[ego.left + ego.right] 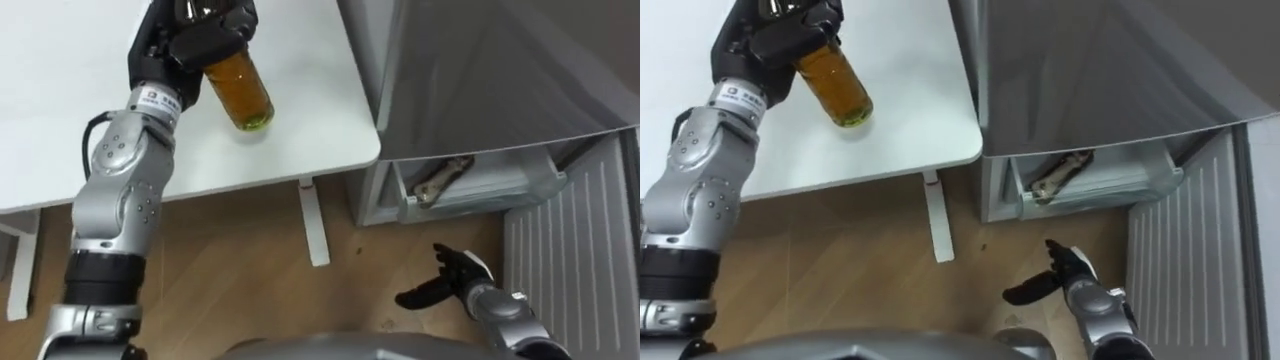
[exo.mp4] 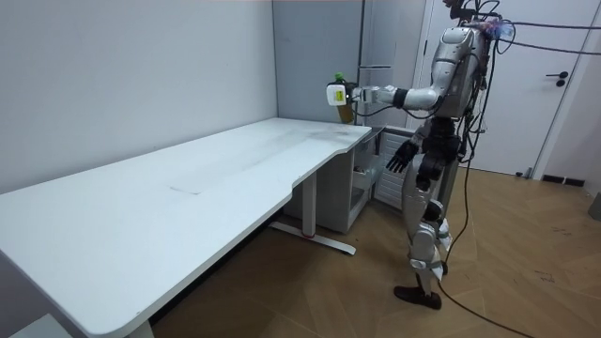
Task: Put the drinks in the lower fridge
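Observation:
My left hand is shut on a bottle of amber drink and holds it above the white table near its right corner; the same bottle points bottom toward me. In the room view that left hand reaches out over the table's end. My right hand hangs low over the wooden floor, fingers relaxed and open, holding nothing. The lower fridge stands to the right with its door swung open, and a drawer inside holds something brownish.
The grey upper fridge front stands right of the table. A white table leg stands on the wood floor between the table and the fridge. In the room view I stand at the table's end, before the fridge.

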Available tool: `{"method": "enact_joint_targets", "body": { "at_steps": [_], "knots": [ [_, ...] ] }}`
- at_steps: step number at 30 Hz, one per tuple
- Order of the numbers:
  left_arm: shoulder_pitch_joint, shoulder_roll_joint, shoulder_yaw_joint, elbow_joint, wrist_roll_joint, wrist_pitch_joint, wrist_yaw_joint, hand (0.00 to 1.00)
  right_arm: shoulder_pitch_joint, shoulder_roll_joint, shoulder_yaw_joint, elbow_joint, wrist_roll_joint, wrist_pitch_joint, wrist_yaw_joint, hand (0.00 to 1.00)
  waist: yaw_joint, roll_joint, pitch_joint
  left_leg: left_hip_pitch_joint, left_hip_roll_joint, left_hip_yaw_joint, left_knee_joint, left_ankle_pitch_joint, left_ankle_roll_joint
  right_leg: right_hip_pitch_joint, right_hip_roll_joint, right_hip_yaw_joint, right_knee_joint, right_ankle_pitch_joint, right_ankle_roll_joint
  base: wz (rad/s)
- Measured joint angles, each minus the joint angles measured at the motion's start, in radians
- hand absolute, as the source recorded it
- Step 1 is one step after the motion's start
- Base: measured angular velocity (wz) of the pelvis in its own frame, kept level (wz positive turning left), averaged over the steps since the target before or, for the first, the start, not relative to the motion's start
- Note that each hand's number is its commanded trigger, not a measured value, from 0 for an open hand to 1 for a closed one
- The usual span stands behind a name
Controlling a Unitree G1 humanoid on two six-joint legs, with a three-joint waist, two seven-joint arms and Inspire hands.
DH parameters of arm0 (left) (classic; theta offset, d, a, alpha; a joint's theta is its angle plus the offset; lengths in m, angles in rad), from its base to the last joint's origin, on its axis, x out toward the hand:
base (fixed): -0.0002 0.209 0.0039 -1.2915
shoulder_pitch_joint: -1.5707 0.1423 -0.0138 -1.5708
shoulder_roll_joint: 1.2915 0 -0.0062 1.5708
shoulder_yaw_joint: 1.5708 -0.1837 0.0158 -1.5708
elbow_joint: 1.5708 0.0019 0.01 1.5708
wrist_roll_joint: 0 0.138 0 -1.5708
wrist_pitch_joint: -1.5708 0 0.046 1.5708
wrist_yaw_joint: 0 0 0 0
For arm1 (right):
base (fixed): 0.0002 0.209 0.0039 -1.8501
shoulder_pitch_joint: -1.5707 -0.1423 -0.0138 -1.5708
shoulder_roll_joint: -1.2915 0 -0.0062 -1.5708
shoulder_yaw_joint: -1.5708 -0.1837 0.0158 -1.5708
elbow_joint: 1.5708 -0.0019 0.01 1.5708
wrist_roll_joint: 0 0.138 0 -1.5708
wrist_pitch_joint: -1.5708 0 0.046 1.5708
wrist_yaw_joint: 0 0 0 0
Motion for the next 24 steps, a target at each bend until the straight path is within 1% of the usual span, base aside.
{"method": "enact_joint_targets", "body": {
  "at_steps": [1,2,4,6,7,8,9,10,12,13,14,16,18,20,21,22,23,24],
  "knots": [
    [0.006,-0.001,-0.006,-0.024,0.012,-0.001,-0.007,1.00,-0.009,0.003,0.017,0.000,-0.005,-0.001,0.013,0.00,-0.001,0.000,0.0000,-0.009,-0.001,-0.014,0.005,0.000,0.000,0.001,-0.001,-0.013,0.000,0.000,0.000,0.36],
    [0.006,-0.003,-0.012,-0.035,0.013,-0.003,-0.021,1.00,-0.015,0.008,0.027,0.000,-0.004,-0.001,0.022,0.00,0.008,0.000,0.0000,-0.014,-0.001,-0.023,0.008,0.000,0.000,0.000,-0.002,-0.026,0.001,0.000,0.000,0.25],
    [0.017,-0.006,-0.036,-0.054,0.011,-0.020,-0.027,1.00,-0.025,0.010,0.064,0.000,-0.003,-0.002,0.033,0.00,0.026,-0.001,0.0003,-0.016,0.000,-0.031,0.009,0.000,0.000,-0.002,-0.001,-0.027,0.001,0.000,0.000,0.09],
    [0.047,-0.014,-0.058,-0.087,0.011,-0.032,-0.044,1.00,-0.040,0.009,0.096,0.000,-0.003,-0.004,0.038,0.00,0.046,-0.002,0.0012,-0.018,-0.001,-0.034,0.009,0.000,0.000,-0.003,-0.001,-0.026,0.001,0.000,0.000,0.00],
    [0.067,-0.021,-0.075,-0.100,0.012,-0.038,-0.066,1.00,-0.048,0.007,0.112,0.000,-0.003,-0.004,0.042,0.00,0.058,-0.007,0.0033,-0.015,0.000,-0.039,0.008,0.000,0.000,-0.001,-0.001,-0.032,0.002,0.000,0.000,0.00],
    [0.081,-0.023,-0.080,-0.108,0.012,-0.039,-0.078,1.00,-0.053,0.007,0.120,0.000,-0.002,-0.005,0.043,0.00,0.063,-0.010,0.0044,-0.014,0.000,-0.040,0.008,0.000,0.000,0.001,-0.001,-0.036,0.002,0.000,0.000,0.00],
    [0.103,-0.023,-0.095,-0.116,0.012,-0.039,-0.104,1.00,-0.056,0.007,0.129,0.000,-0.001,-0.013,0.047,0.00,0.073,-0.020,0.0055,-0.013,0.000,-0.049,0.008,0.000,0.000,0.004,-0.001,-0.043,0.002,0.000,0.000,0.13],
    [0.131,-0.023,-0.104,-0.125,0.011,-0.039,-0.125,1.00,-0.060,0.008,0.137,-0.001,-0.002,-0.016,0.055,0.00,0.074,-0.029,0.0054,-0.013,0.000,-0.064,0.009,0.000,0.000,0.011,0.000,-0.056,0.001,0.000,0.000,0.18],
    [0.167,-0.023,-0.113,-0.131,0.012,-0.039,-0.141,1.00,-0.059,0.008,0.137,-0.015,-0.006,-0.015,0.063,0.00,0.076,-0.041,0.0052,-0.014,-0.001,-0.074,0.011,0.000,0.000,0.015,0.000,-0.059,0.001,0.000,0.000,0.19],
    [0.189,-0.022,-0.114,-0.133,0.012,-0.040,-0.147,1.00,-0.060,0.008,0.139,-0.040,-0.015,-0.015,0.063,0.00,0.079,-0.043,0.0055,-0.019,-0.001,-0.077,0.013,0.000,0.000,0.015,-0.001,-0.062,0.001,0.000,0.000,0.18],
    [0.203,-0.020,-0.121,-0.132,0.012,-0.040,-0.148,1.00,-0.061,0.005,0.148,-0.073,-0.015,-0.014,0.063,0.00,0.077,-0.044,0.0059,-0.028,-0.003,-0.086,0.018,0.000,0.000,0.014,-0.003,-0.074,0.002,0.000,0.000,0.16],
    [0.221,-0.015,-0.136,-0.132,0.011,-0.040,-0.165,1.00,-0.065,0.006,0.172,-0.113,-0.015,-0.016,0.064,0.00,0.080,-0.044,0.0063,-0.032,-0.004,-0.098,0.018,0.000,0.000,0.015,-0.004,-0.082,0.001,0.000,0.000,0.18],
    [0.250,-0.021,-0.136,-0.131,0.011,-0.040,-0.196,1.00,-0.069,0.008,0.201,-0.140,-0.014,-0.021,0.082,0.00,0.097,-0.045,0.0064,-0.030,-0.004,-0.099,0.018,0.000,0.000,0.016,-0.004,-0.082,0.001,-0.001,0.001,0.04],
    [0.274,-0.023,-0.154,-0.120,0.011,-0.048,-0.226,1.00,-0.071,0.011,0.241,-0.161,-0.006,-0.026,0.113,0.00,0.110,-0.048,0.0085,-0.034,-0.005,-0.108,0.019,0.000,-0.001,0.018,-0.004,-0.094,0.001,-0.001,0.001,0.12],
    [0.280,-0.023,-0.156,-0.119,0.011,-0.048,-0.235,1.00,-0.071,0.011,0.251,-0.173,0.000,-0.025,0.120,0.00,0.110,-0.049,0.0095,-0.040,-0.007,-0.114,0.022,0.001,-0.001,0.017,-0.005,-0.102,0.001,-0.001,0.001,0.25],
    [0.288,-0.024,-0.158,-0.119,0.010,-0.048,-0.250,1.00,-0.070,0.015,0.256,-0.195,0.008,-0.026,0.144,0.00,0.108,-0.053,0.0138,-0.055,-0.009,-0.123,0.036,0.001,-0.001,0.014,-0.008,-0.112,0.001,-0.001,0.001,0.23],
    [0.290,-0.023,-0.159,-0.116,0.011,-0.049,-0.259,1.00,-0.070,0.016,0.258,-0.205,0.010,-0.026,0.153,0.00,0.109,-0.055,0.0143,-0.062,-0.010,-0.126,0.040,0.001,-0.001,0.012,-0.008,-0.114,0.001,-0.001,0.001,0.27],
    [0.290,-0.022,-0.161,-0.103,0.011,-0.049,-0.274,1.00,-0.070,0.016,0.262,-0.224,0.019,-0.025,0.175,0.00,0.109,-0.057,0.0156,-0.072,-0.013,-0.136,0.048,0.001,-0.001,0.011,-0.011,-0.127,0.001,-0.001,0.001,0.23]
  ]
}}
